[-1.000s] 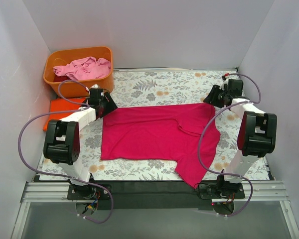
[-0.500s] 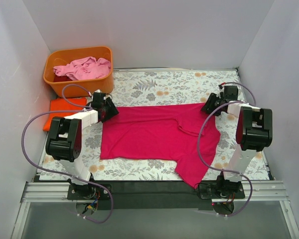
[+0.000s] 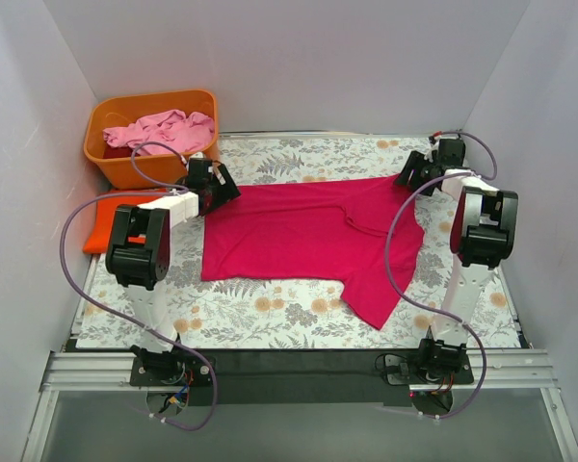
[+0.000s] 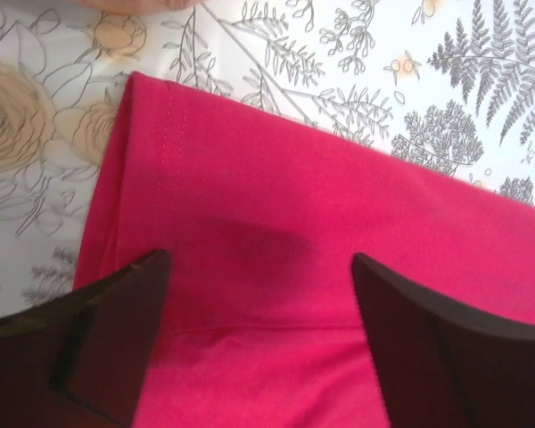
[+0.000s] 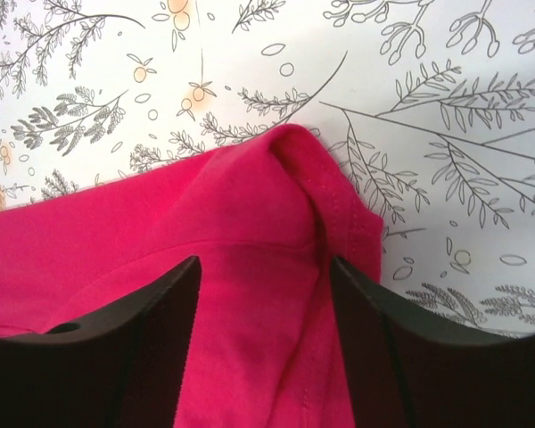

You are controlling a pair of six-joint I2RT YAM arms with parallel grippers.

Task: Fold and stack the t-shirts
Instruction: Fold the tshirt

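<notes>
The magenta-red t-shirt (image 3: 299, 236) lies spread flat across the middle of the floral table, one sleeve (image 3: 376, 294) trailing toward the front right. My left gripper (image 3: 222, 188) is at its far left corner, jaws apart over the hemmed cloth (image 4: 250, 178). My right gripper (image 3: 411, 173) is at its far right corner, jaws apart astride a bunched-up fold (image 5: 294, 178). In the wrist views both grippers (image 4: 260, 267) (image 5: 265, 267) have cloth between the fingers. A pale pink t-shirt (image 3: 164, 130) and a dark red one (image 3: 116, 151) lie in the tub. An orange t-shirt (image 3: 116, 217) lies folded at the left edge.
The orange plastic tub (image 3: 96, 115) stands at the far left corner, just behind my left gripper. White walls close in the left, right and back. Bare floral table (image 3: 270, 313) shows in front of the magenta-red shirt.
Both grippers have moved toward the far side of the table and the magenta-red shirt has slid away with them, leaving more bare table at the front.
</notes>
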